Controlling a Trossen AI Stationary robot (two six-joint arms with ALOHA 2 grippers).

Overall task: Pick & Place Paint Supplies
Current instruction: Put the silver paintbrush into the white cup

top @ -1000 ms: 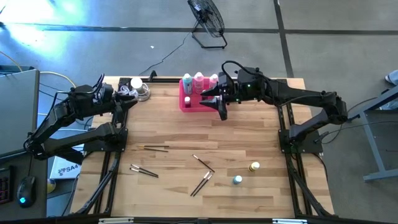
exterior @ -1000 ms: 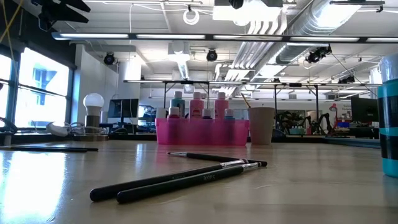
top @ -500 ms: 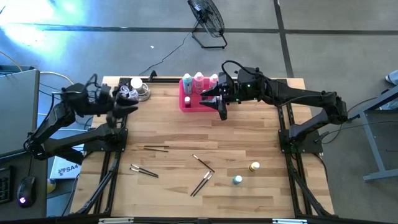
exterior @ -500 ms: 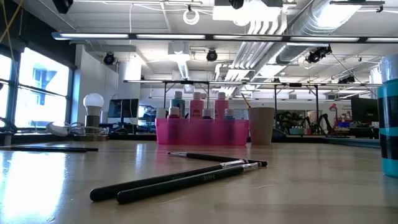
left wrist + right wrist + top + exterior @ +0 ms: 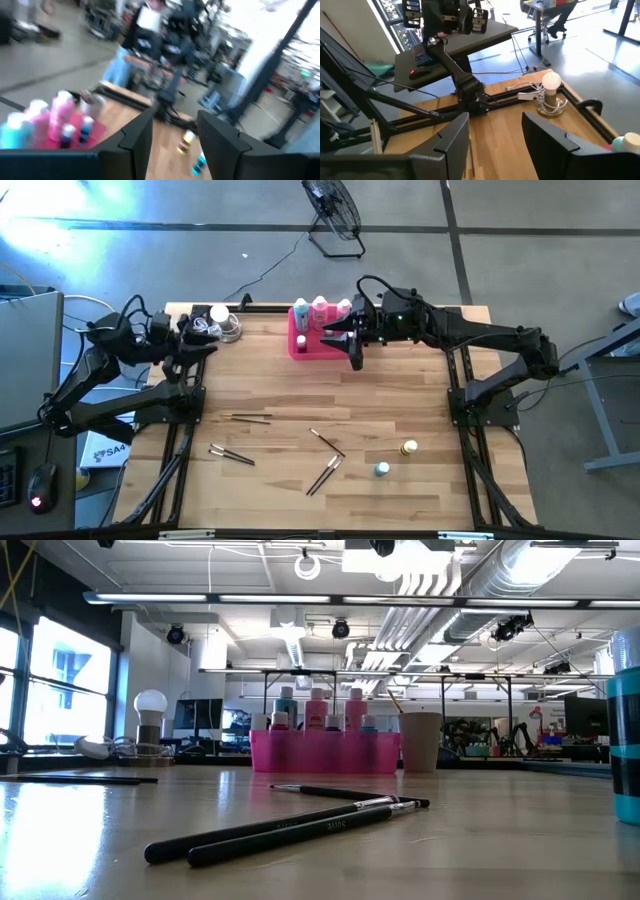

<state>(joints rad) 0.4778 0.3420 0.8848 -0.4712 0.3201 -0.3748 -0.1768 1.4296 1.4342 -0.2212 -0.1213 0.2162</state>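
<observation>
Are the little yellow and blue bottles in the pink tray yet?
No. The yellow bottle and blue bottle stand out on the table, far from the pink tray.

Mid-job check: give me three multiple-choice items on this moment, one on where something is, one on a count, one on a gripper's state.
1. Where does the pink tray sit?
A. at the table's far edge, by the right gripper
B. at the near edge, beside the loose brushes
C. on the floor under the fan

2. How many tiny bottles stand loose on the bare wood, away from the tray?
A. none
B. two
C. five

3. How do the right gripper's fingers stand?
A. clamped on a brush
B. shut on a bottle
C. apart, with nothing between them

Answers: 1 A, the high view shows it at the far edge under that gripper. 2 B, a yellow bottle and a teal bottle. 3 C, the right wrist view shows table between the fingers.
</observation>
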